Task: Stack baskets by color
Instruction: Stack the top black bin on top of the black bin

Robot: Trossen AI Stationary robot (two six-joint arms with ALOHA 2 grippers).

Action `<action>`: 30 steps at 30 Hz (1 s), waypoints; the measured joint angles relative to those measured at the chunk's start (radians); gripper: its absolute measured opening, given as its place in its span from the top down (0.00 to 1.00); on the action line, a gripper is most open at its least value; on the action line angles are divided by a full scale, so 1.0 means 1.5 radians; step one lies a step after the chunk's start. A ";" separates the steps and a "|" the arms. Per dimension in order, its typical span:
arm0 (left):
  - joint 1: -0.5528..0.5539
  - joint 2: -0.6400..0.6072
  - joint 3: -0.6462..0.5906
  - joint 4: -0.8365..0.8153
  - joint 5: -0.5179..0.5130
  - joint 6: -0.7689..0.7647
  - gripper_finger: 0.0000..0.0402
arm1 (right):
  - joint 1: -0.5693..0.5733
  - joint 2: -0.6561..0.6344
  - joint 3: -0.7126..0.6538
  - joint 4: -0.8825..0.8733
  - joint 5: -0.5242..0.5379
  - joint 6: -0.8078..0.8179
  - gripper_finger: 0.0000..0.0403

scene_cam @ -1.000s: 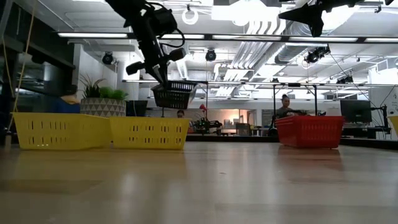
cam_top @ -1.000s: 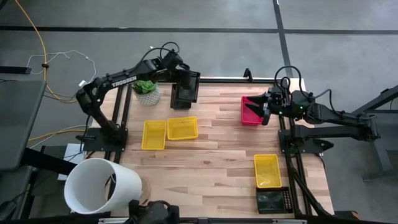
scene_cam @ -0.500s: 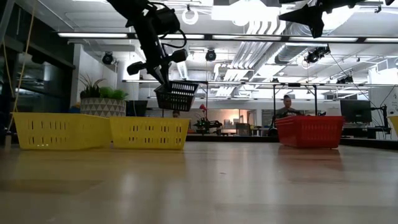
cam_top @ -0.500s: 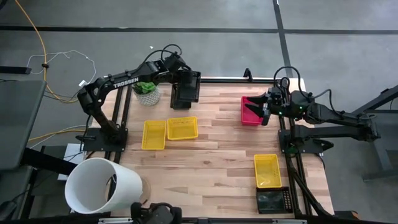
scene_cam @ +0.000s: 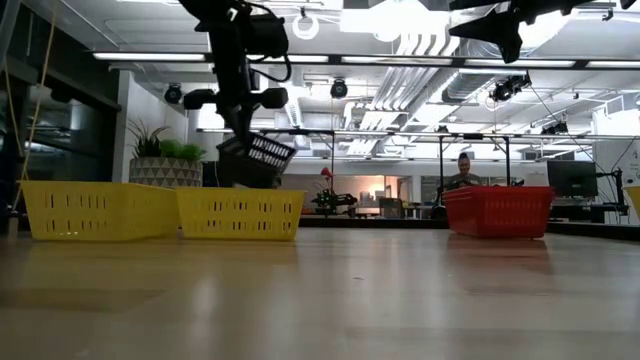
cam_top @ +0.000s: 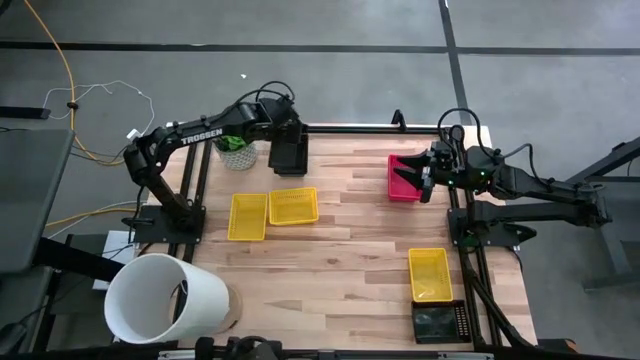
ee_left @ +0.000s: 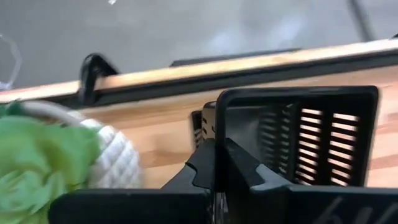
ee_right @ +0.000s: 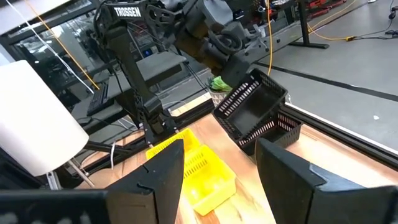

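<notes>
My left gripper [cam_top: 282, 130] is shut on a black basket [cam_top: 290, 156] at the table's far left, beside the potted plant [cam_top: 235, 148]. The basket hangs tilted in the low view [scene_cam: 256, 160]. In the right wrist view a second black basket [ee_right: 277, 132] seems to lie on the table right under the held one [ee_right: 249, 102]. My right gripper [ee_right: 217, 180] stands open in the air over the pink-red basket [cam_top: 404, 178] at the far right. Two yellow baskets [cam_top: 248, 216] [cam_top: 293, 205] rest side by side on the table, left of centre. My left gripper pinches one wall of the black basket at its rim [ee_left: 217, 146] between its two fingers. The fingers [ee_left: 239, 168] slant down at it from the table's left side. The basket is tilted; whether its low end touches what lies beneath, I cannot tell.
A third yellow basket [cam_top: 429, 273] and another black basket [cam_top: 440, 322] sit at the near right. A large white cylinder [cam_top: 160, 298] stands off the near left corner. Bare wood lies in the table's middle.
My left gripper has gone toward the table's left edge with the black basket and has tipped further down. The basket, level a second ago, now hangs tilted and somewhat lower.
</notes>
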 joint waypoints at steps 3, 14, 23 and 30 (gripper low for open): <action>-0.009 -0.002 0.000 0.029 -0.003 0.000 1.00 | 0.000 0.000 0.000 -0.007 0.000 0.007 0.54; -0.017 -0.155 -0.220 0.234 0.019 -0.029 1.00 | 0.000 0.000 0.000 -0.024 0.000 0.012 0.54; 0.024 -0.112 -0.241 0.320 0.090 -0.007 1.00 | 0.000 0.000 0.000 -0.024 0.000 0.040 0.54; 0.022 -0.072 -0.241 0.302 0.097 -0.017 1.00 | 0.000 0.000 0.000 -0.024 0.000 0.047 0.54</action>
